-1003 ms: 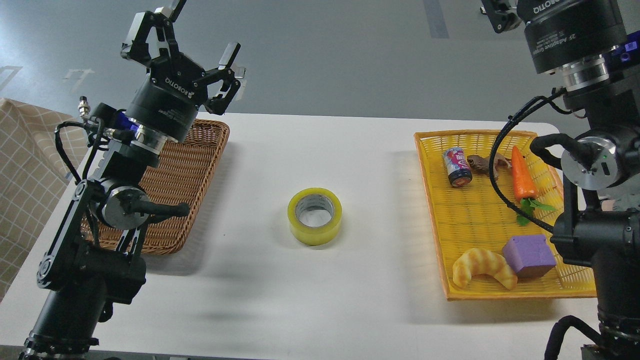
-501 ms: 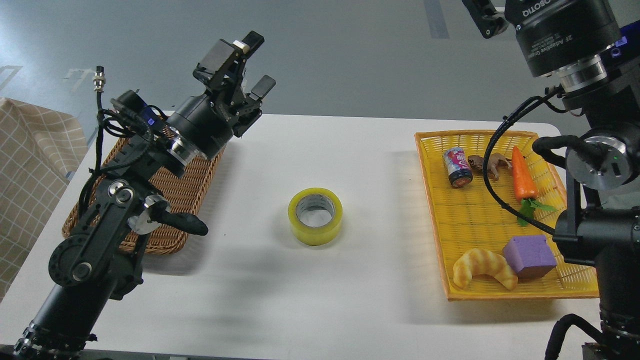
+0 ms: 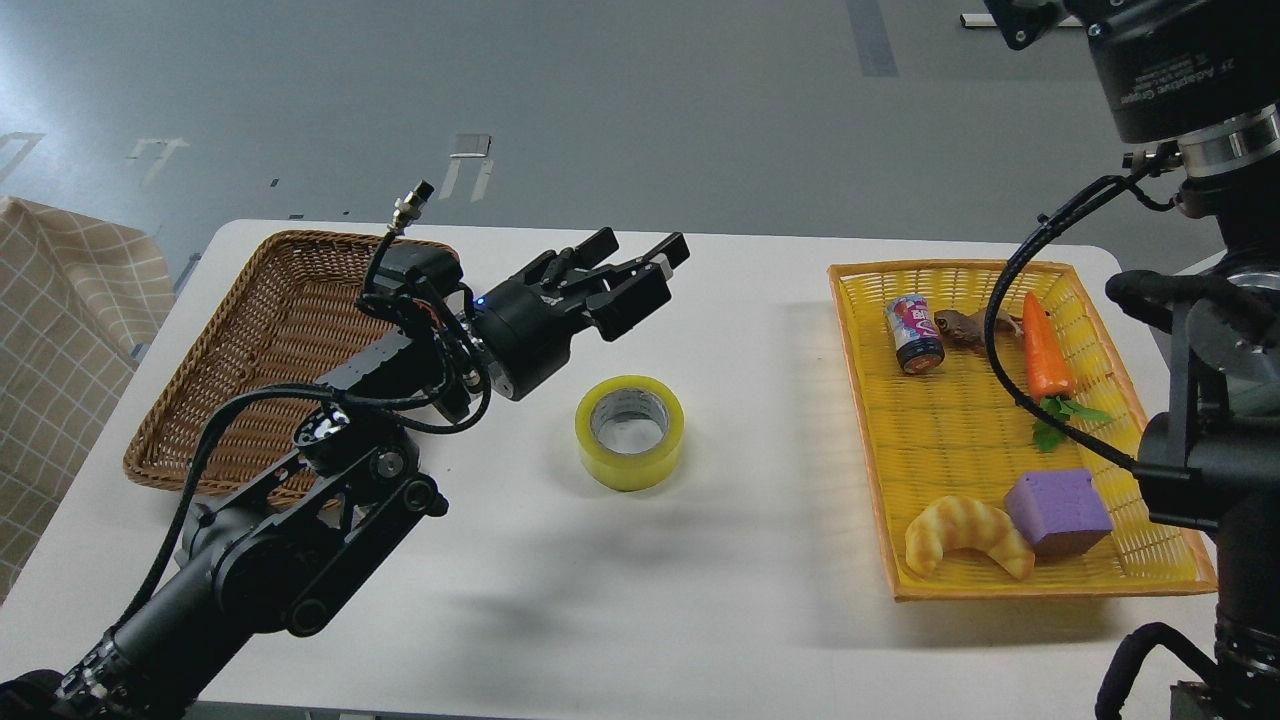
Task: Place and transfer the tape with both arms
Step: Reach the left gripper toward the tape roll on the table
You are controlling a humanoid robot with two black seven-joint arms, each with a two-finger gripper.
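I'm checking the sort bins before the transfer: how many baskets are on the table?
2. The brown wicker basket sits at the table's left, partly behind the left arm; the yellow basket sits at the right, holding toys.

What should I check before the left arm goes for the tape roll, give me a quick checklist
1. Tape lies flat on the white table, core facing up: ok.
2. Nothing touching the tape: ok.
3. Left tool open, fingers apart: ok.
4. Left tool centred over the roll: not ok, it sits up and behind it.
5. Wicker basket has bare room: ok.
6. Right tool state: cannot tell, mostly out of frame.
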